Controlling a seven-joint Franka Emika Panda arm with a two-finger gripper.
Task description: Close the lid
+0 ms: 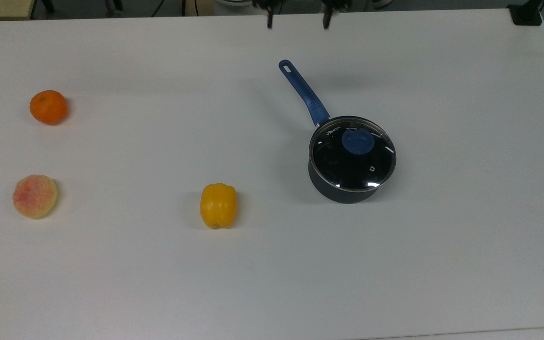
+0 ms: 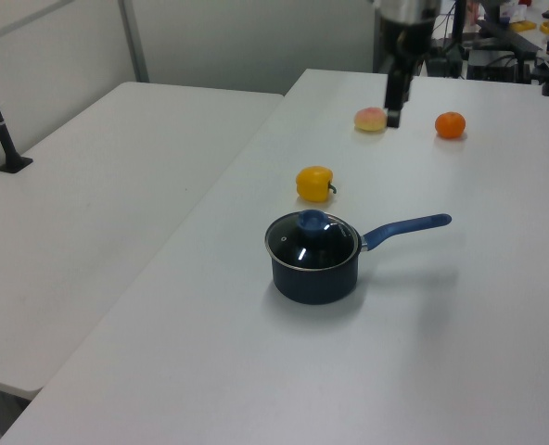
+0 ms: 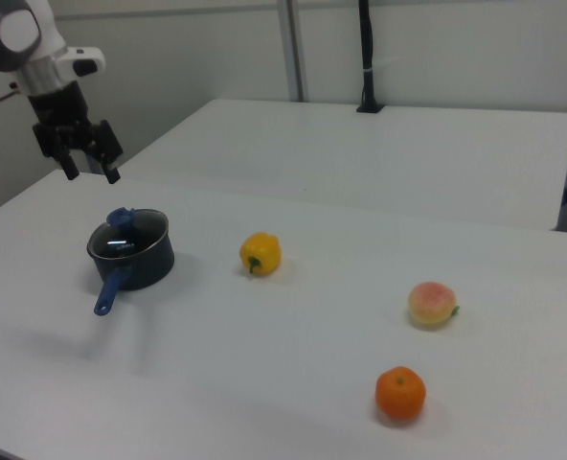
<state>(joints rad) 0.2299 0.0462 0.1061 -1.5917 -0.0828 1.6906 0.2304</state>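
The glass lid point(image 1: 353, 158) with its blue knob point(image 1: 358, 141) lies flat on the dark blue pot point(image 1: 340, 192), rim to rim. It also sits on the pot point(image 2: 315, 280) in the left view, lid point(image 2: 312, 245), and in the right view, lid point(image 3: 127, 237). The pot's blue handle point(image 1: 302, 90) points to the top view's upper left. My gripper point(image 1: 297, 22) is open at the top view's upper edge, high above the table and well clear of the pot. In the right view the gripper point(image 3: 92, 174) hangs above and left of the pot with nothing between its spread fingers.
A yellow bell pepper point(image 1: 218, 205) lies to the top view's left of the pot. Further left are a peach point(image 1: 35, 196) and an orange point(image 1: 48, 107). The white table point(image 1: 442, 236) stretches wide on every side of the pot.
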